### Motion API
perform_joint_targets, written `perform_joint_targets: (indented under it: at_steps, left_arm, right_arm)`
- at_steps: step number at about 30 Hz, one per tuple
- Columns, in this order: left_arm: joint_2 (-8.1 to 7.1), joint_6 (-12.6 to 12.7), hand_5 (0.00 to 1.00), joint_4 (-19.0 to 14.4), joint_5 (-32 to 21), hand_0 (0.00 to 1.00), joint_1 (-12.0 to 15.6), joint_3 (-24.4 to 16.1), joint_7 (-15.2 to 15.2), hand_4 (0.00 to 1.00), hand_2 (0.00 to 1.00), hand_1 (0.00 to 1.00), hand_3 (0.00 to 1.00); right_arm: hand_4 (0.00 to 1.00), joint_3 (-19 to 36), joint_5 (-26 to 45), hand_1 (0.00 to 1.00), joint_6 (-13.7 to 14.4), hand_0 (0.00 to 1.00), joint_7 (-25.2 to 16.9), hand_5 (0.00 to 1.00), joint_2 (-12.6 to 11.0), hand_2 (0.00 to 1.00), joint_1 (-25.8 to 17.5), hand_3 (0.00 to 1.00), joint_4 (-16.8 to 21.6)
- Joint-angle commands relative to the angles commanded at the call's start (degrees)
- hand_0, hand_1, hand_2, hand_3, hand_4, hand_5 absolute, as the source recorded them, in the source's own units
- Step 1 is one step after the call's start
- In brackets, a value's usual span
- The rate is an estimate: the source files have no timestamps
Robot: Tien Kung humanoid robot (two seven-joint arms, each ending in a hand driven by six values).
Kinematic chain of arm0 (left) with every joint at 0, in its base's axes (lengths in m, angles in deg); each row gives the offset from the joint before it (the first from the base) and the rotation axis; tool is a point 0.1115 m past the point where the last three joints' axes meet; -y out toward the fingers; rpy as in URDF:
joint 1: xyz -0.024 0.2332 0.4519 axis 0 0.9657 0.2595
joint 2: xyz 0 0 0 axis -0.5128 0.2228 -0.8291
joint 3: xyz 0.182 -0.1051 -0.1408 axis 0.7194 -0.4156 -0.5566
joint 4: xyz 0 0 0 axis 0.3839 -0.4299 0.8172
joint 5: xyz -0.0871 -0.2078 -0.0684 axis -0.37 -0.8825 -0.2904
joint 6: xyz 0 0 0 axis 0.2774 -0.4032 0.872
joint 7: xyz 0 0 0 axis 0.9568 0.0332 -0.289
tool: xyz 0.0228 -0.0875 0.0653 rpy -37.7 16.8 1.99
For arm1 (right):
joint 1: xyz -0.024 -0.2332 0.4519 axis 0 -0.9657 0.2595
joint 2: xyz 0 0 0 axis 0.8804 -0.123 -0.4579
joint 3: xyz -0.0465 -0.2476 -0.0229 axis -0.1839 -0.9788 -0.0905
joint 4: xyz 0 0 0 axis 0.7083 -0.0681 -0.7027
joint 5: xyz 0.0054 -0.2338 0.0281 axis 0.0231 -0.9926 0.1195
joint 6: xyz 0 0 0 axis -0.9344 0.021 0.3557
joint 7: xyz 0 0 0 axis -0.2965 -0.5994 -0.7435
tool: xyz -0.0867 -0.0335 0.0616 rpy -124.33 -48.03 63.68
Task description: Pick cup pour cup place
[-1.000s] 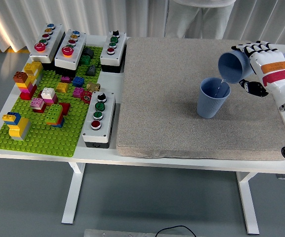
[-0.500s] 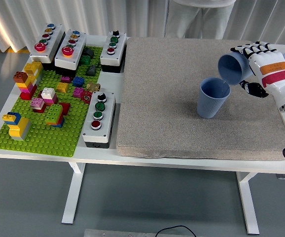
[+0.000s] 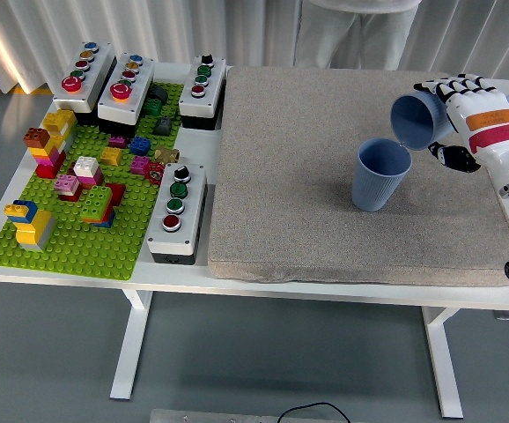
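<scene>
My right hand (image 3: 466, 119), white with black finger joints, is wrapped around a light blue ribbed plastic cup (image 3: 416, 120). The cup is tipped on its side, mouth facing left and down. Just below it, a second blue ribbed cup (image 3: 379, 175) stands upright on the grey felt mat (image 3: 325, 229). The two rims are close, apart.

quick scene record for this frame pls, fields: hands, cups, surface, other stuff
right hand: grips the tilted cup, mouth facing left and down
left hand: not in view
upright cup: stands on the mat, just below the tilted cup's rim
surface: grey mat on white table
other: green brick plate with bricks, button boxes, person at far side
</scene>
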Motion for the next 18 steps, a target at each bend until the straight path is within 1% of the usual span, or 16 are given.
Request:
perform_joint_targets:
  at_steps: [4,10,14,18]
  left_arm:
    - [0.02,-0.01,0.937,0.0,0.07,0.731,0.04,-0.06,0.03,0.511,0.823,0.78,0.681]
    - [0.03,0.02,0.936,0.0,0.37,0.731,0.32,-0.46,0.11,0.512,0.823,0.78,0.681]
    - [0.11,0.08,0.938,0.0,1.43,0.731,0.43,-1.71,0.3,0.512,0.823,0.78,0.681]
    - [0.16,0.11,0.937,0.0,1.98,0.732,0.5,-2.41,0.4,0.512,0.823,0.78,0.681]
  right_arm:
    - [0.729,1.16,4.39,0.722,-0.57,0.878,-0.71,0.093,0.3,0.574,-0.11,0.627,-0.01]
    - [0.728,3.28,14.35,0.72,-2.41,0.878,-1.58,0.095,0.65,0.572,-0.36,0.625,0.53]
    - [0.728,4.92,22.06,0.72,-4.75,0.873,-1.99,0.096,1.06,0.573,-0.54,0.625,-0.12]
    - [0.727,6.84,31.53,0.721,-6.96,0.873,-1.68,0.099,1.39,0.573,-1.1,0.626,-0.68]
